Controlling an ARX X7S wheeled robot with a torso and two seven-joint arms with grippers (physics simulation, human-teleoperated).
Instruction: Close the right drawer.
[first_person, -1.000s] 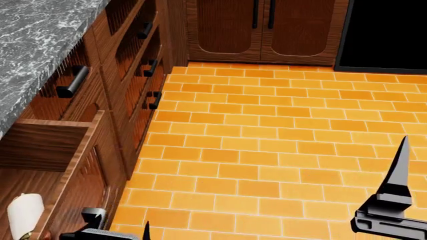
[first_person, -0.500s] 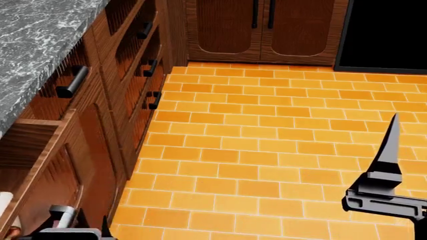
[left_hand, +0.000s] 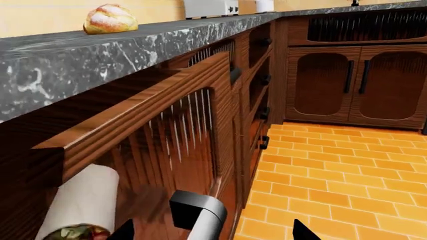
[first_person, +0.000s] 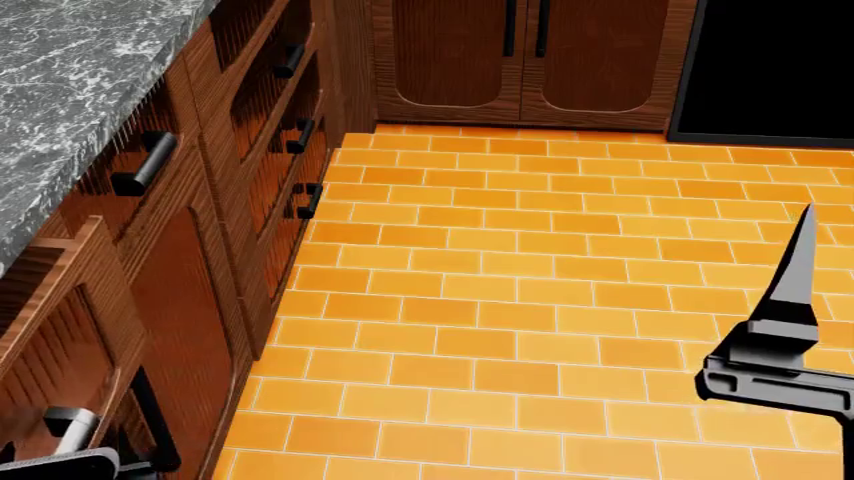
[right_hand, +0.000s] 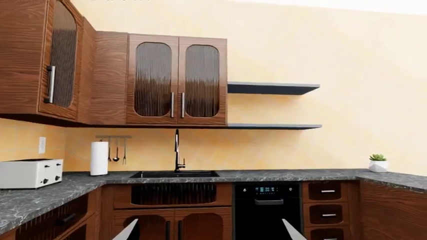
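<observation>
I'm in a simulated kitchen: orange brick-pattern floor tiles (first_person: 534, 300), reddish-brown wood cabinetry and a grey marbled countertop (first_person: 80, 90) running along the wall.

The right drawer (first_person: 60, 330) sits under the countertop, below and nearer to me than a smaller drawer with a dark round bar handle (first_person: 144, 163). It is a deep wood-grain box in reddish brown, its front panel recessed and ribbed with fine vertical lines. In the head view its front still stands well out from the neighbouring cabinet faces, with a wide gap at its top edge under the countertop. From the left wrist camera I can see into that gap: a white roll (left_hand: 83, 202) lies inside, just behind the front panel. The silvery bar handle (left_hand: 200, 215) on its black mount sits right in front of the wrist camera.

My left gripper (left_hand: 210, 231) is at that handle, its two dark fingertips (left_hand: 301, 232) showing spread on either side of the bar, so it looks open and grasps nothing I can confirm.

My right gripper (first_person: 781, 365) hangs over the floor tiles, well apart from the countertop; its two tips show spread in the right wrist view, holding nothing.

On the countertop rests a bread roll (left_hand: 110, 19).
</observation>
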